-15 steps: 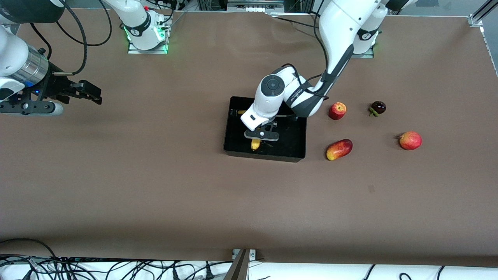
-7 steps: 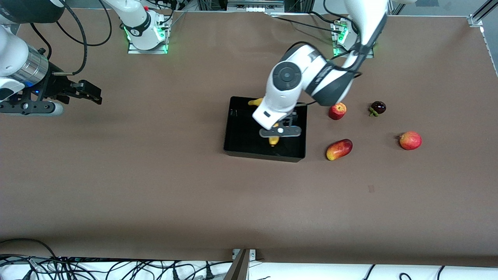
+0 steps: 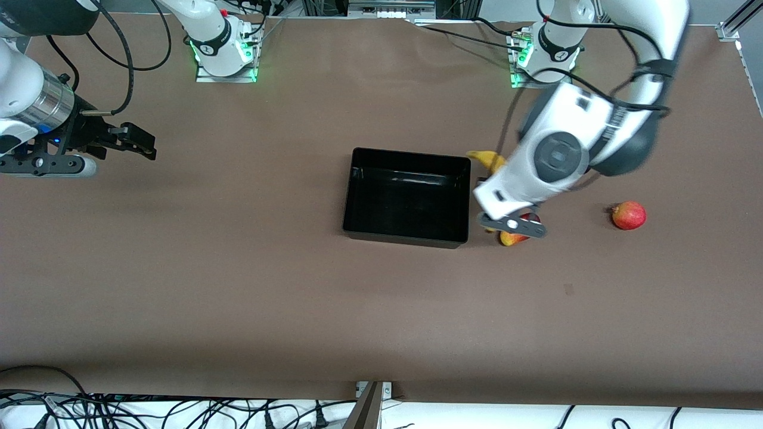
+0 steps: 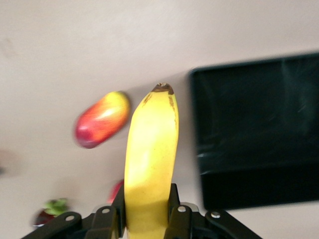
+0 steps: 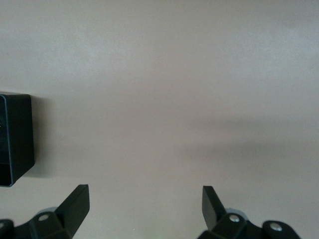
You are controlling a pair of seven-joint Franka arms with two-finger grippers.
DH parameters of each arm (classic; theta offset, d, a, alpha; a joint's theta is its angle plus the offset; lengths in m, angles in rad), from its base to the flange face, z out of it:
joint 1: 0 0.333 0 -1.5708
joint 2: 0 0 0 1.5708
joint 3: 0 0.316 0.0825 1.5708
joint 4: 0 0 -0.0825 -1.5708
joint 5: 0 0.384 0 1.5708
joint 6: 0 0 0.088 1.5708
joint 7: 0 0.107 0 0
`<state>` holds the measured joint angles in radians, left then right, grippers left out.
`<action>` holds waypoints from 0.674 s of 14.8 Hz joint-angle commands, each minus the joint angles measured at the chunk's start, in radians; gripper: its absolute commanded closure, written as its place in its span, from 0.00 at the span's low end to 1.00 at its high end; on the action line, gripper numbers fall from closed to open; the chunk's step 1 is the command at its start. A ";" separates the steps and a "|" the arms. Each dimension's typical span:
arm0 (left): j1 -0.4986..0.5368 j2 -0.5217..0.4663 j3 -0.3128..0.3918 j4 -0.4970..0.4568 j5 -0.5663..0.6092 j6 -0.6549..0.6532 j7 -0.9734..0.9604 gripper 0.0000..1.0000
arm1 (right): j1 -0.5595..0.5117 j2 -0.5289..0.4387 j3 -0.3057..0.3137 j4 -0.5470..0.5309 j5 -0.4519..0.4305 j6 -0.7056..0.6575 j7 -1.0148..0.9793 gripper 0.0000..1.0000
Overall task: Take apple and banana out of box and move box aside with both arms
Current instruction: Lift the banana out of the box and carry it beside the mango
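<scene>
Two grippers concern us: our left gripper (image 4: 148,221), up in the air over the mango (image 4: 102,119) just beside the black tray (image 3: 357,205) at the left arm's end, has its jaws clamped on the banana (image 4: 151,164), which juts out from between them. Our right gripper (image 5: 144,201) waits over bare table toward the right arm's end, jaws spread wide with nothing between them, well apart from the tray. One red fruit (image 3: 628,215) lies on the table toward the left arm's end.
</scene>
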<state>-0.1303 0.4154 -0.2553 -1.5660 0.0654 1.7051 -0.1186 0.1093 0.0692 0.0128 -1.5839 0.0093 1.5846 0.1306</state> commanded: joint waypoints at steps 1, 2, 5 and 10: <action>0.116 -0.033 -0.002 -0.081 -0.004 -0.010 0.250 0.91 | 0.003 0.000 0.000 0.007 -0.008 -0.003 -0.003 0.00; 0.148 -0.033 0.004 -0.094 -0.002 -0.009 0.317 0.91 | 0.001 0.000 0.000 0.007 -0.008 -0.003 -0.003 0.00; 0.236 -0.021 0.019 -0.141 0.068 0.046 0.503 0.91 | 0.003 0.000 0.000 0.007 -0.008 -0.003 -0.003 0.00; 0.345 0.003 0.019 -0.394 0.090 0.454 0.669 0.91 | 0.001 0.000 0.000 0.007 -0.008 -0.003 -0.003 0.00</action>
<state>0.2000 0.4319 -0.2250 -1.8655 0.1302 2.0374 0.5127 0.1093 0.0693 0.0127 -1.5840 0.0093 1.5846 0.1306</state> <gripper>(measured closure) 0.661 0.000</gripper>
